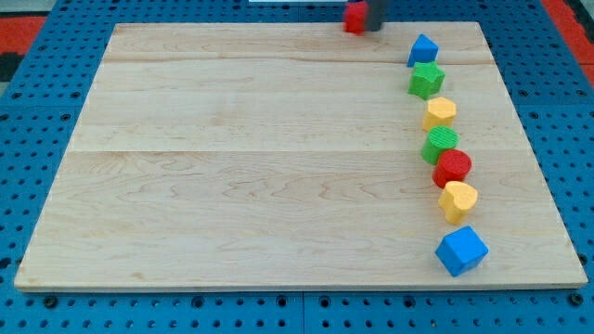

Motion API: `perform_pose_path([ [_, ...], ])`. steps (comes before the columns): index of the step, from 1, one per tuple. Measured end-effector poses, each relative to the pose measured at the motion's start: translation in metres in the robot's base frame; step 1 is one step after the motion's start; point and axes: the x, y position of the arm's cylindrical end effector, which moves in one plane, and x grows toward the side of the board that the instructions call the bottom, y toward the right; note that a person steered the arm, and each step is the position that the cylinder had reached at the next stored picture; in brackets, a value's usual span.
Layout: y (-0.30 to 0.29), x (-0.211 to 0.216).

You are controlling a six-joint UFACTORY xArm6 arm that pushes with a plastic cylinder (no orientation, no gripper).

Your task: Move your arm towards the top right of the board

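My tip [375, 28] shows as a short dark rod at the view's top edge, right of centre, at the board's far edge. A red block [355, 17] sits touching its left side. Down the board's right side runs a curved line of blocks. From the top they are a blue block [423, 49], a green star [427, 80], a yellow block [440, 112], a green block [441, 144], a red round block [453, 168], a yellow block [458, 200] and a blue cube [461, 250]. My tip is up and to the left of the blue block at the top of the line.
The wooden board [232, 167] lies on a blue perforated surface [278, 315]. A red area [28, 28] shows beyond the board at the view's top left and top right.
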Motion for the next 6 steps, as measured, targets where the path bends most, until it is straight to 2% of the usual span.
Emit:
perform_pose_path([
  [1,-0.118,0.007],
  [2,-0.191,0.006],
  [4,-0.227,0.008],
  [5,-0.209,0.027],
  [6,-0.121,0.035],
])
